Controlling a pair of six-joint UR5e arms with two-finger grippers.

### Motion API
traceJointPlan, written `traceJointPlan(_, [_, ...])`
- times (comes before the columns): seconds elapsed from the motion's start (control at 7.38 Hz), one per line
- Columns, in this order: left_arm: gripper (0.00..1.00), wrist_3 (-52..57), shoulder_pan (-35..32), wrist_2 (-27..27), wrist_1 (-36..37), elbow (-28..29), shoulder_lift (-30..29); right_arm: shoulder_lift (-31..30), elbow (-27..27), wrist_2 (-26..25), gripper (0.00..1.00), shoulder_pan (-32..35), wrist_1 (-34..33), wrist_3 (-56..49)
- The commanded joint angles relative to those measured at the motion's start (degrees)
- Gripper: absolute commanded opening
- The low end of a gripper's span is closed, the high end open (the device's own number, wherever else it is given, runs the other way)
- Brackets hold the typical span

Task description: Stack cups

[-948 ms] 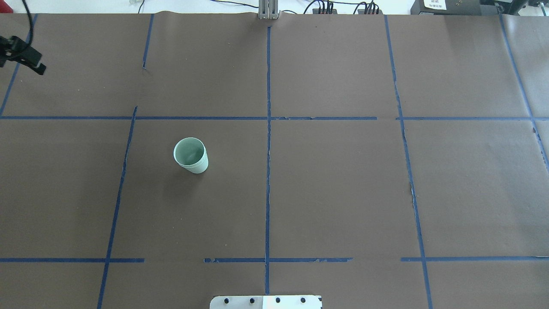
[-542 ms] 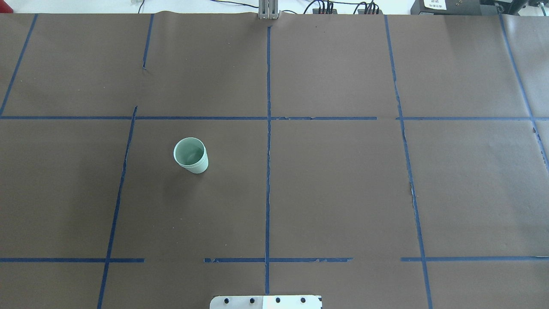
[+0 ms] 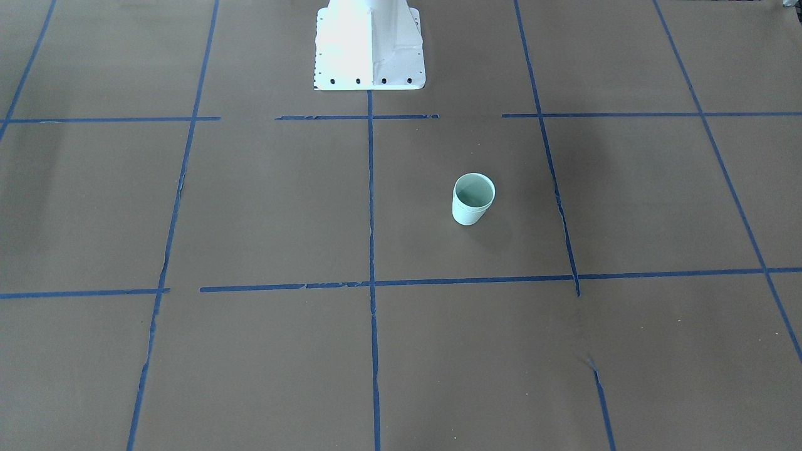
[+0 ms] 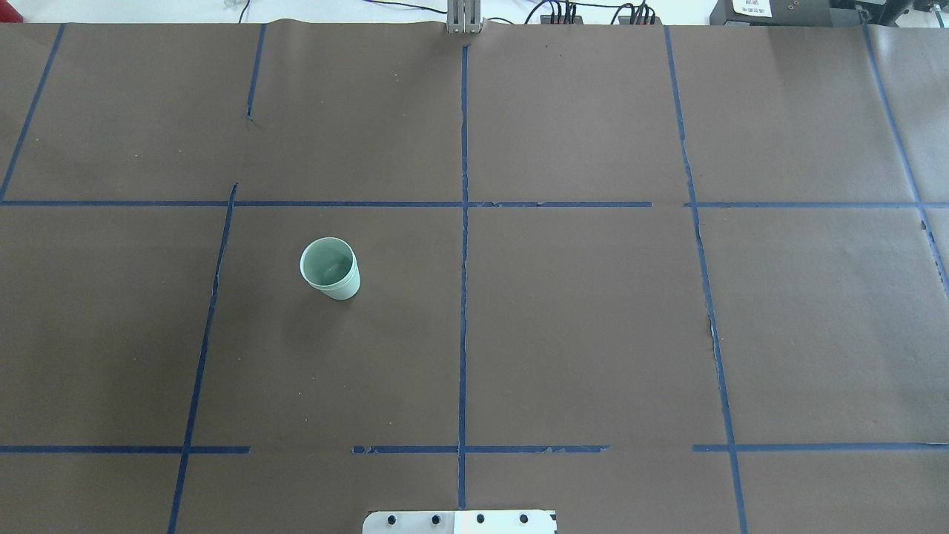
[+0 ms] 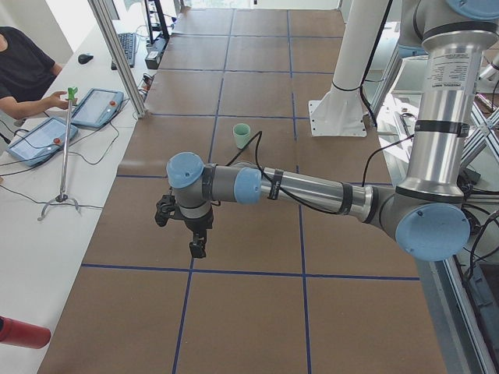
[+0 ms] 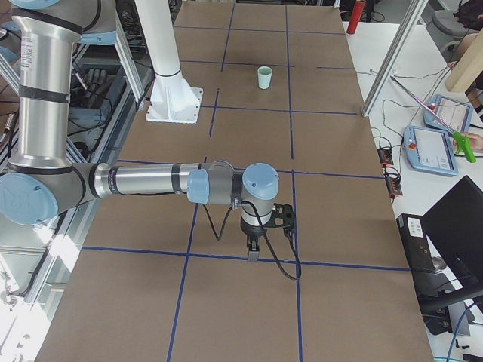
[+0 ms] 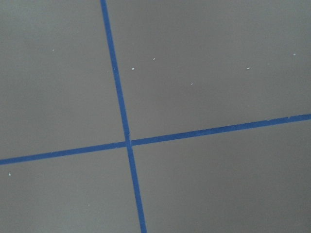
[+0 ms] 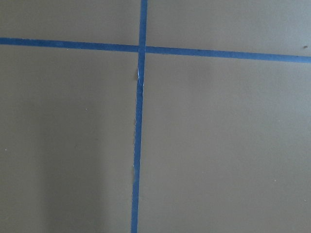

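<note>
A pale mint-green cup point(image 4: 330, 268) stands upright on the brown paper, left of the centre tape line. It also shows in the front view point(image 3: 473, 199), the left side view point(image 5: 242, 135) and the right side view point(image 6: 264, 77). A second rim line shows just under its rim, as of two cups nested; no separate second cup is in view. My left gripper point(image 5: 197, 249) hangs over the table's left end, far from the cup. My right gripper point(image 6: 253, 253) hangs over the right end. I cannot tell whether either is open or shut. Both wrist views show only paper and tape.
Blue tape lines point(image 4: 463, 222) divide the brown paper into squares. The white robot base point(image 3: 369, 44) stands at the near edge. An operator point(image 5: 23, 66) with tablets point(image 5: 97, 107) sits beyond the far edge. A red cylinder point(image 5: 19, 333) lies past the far edge, near the left end.
The left gripper, seen at the overhead view's upper left edge 0.9 s ago, has left that view. The cup has not moved.
</note>
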Motion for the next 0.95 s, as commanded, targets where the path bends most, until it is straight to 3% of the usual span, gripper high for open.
traceJointPlan(0.0, [1.00,0.1,-1.2,-0.1,0.0,0.5,3.2,0.0,0.0,0.0,1.00,0.1,0.0,0.0])
traceJointPlan(0.27, [1.00,0.0,-1.1,-4.6,-0.2,1.8,4.1,0.0,0.0,0.0,1.00,0.1,0.0,0.0])
traceJointPlan(0.81, [1.00,1.9,-1.6,-3.8,-0.4,1.4,3.7,0.0,0.0,0.0,1.00,0.0,0.0,0.0])
